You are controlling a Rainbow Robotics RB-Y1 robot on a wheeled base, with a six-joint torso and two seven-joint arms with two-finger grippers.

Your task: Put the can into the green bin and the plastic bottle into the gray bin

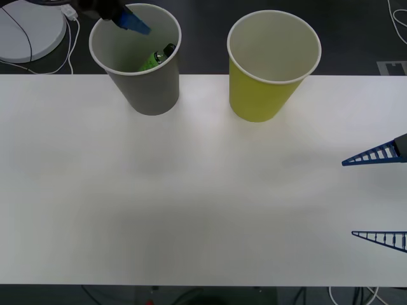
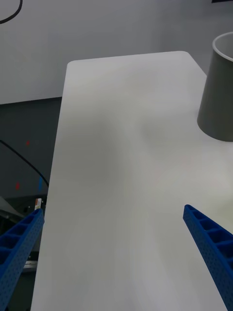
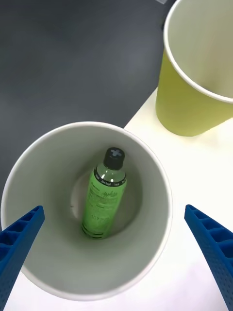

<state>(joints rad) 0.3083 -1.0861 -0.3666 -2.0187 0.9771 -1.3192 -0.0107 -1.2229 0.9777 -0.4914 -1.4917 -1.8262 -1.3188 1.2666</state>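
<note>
The plastic bottle (image 3: pixel 104 199) of green liquid with a black cap lies leaning inside the gray bin (image 3: pixel 165 194), cap up against the wall; the front view shows the bottle (image 1: pixel 156 58) in the gray bin (image 1: pixel 149 89) at the table's far left. My left gripper (image 3: pixel 112 210) hangs open above that bin's mouth with nothing held, one of its blue fingers (image 1: pixel 131 23) over the rim. The green bin (image 1: pixel 267 95) stands upright to the right of it. My right gripper (image 1: pixel 348 199) waits open at the table's right edge. The can is out of view.
The white table (image 1: pixel 191 203) stretches wide and bare in front of both bins. Beyond its far left corner sits a white round disc (image 1: pixel 28 28) with cables. The right wrist view catches the gray bin (image 2: pixel 218 97) across the tabletop.
</note>
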